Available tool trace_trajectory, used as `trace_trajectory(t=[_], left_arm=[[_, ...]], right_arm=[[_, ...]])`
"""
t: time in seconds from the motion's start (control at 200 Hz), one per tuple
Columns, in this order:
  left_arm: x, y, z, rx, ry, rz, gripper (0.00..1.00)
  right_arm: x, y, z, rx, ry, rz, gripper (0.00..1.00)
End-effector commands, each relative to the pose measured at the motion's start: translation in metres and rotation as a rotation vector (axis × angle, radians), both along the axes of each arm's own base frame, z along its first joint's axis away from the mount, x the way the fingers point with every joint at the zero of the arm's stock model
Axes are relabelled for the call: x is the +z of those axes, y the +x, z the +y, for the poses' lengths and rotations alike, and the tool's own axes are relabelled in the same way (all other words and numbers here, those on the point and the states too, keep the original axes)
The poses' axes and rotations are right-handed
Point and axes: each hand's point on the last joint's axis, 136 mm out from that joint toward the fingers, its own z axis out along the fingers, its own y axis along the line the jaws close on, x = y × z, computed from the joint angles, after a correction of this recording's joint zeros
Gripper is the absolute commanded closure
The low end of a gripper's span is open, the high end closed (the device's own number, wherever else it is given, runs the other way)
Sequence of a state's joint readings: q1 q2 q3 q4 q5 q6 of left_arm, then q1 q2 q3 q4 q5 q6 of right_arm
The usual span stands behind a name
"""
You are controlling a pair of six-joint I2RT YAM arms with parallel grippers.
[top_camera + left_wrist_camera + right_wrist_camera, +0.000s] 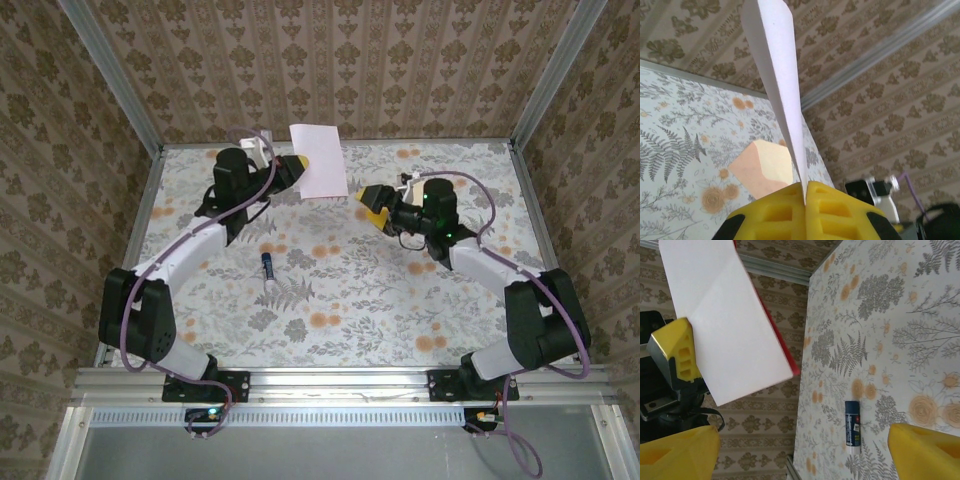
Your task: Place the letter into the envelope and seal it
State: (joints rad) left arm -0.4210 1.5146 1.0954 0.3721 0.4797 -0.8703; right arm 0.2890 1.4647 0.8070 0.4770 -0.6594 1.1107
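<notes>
Step in hand: insertion, not yet begun. Left gripper [300, 163] jaws pinch the folded letter [320, 160] aloft nr far edge of bench [400, 300]. Right gripper [368, 203] jaws wide, empty. Envelope [762, 167] lies flat beneath. Next, I reckon: right gripper closes on letter, then left lets go.

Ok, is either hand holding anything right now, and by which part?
The left hand pinches the letter by one edge; the right hand is open and empty.

A lab-style robot test cell: a floral-print tabletop [400, 300] is boxed in by wallpapered panels [330, 70] on aluminium posts [108, 70]. The left arm [190, 255] and right arm [490, 265] are bolted to a rail [340, 385] at 6 o'clock.
</notes>
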Motion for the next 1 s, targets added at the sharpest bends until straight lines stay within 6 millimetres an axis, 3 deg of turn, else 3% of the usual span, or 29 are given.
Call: trace_trajectory(t=[0.0, 0.255, 0.59, 0.99], left_arm=[[0.013, 0.014, 0.005, 0.133, -0.076, -0.03, 1.0], [0.007, 0.01, -0.006, 0.199, -0.188, -0.005, 1.0], [0.016, 0.004, -0.008, 0.201, -0.287, 0.006, 1.0], [0.016, -0.005, -0.013, 0.181, -0.306, 0.018, 1.0]], right_arm=[[0.038, 0.004, 0.008, -0.08, 0.073, -0.129, 0.11], [0.048, 0.009, 0.022, -0.147, 0.168, -0.15, 0.11], [0.041, 0.025, 0.031, -0.198, 0.24, -0.112, 0.11], [0.06, 0.044, 0.039, -0.205, 0.314, -0.159, 0.13]])
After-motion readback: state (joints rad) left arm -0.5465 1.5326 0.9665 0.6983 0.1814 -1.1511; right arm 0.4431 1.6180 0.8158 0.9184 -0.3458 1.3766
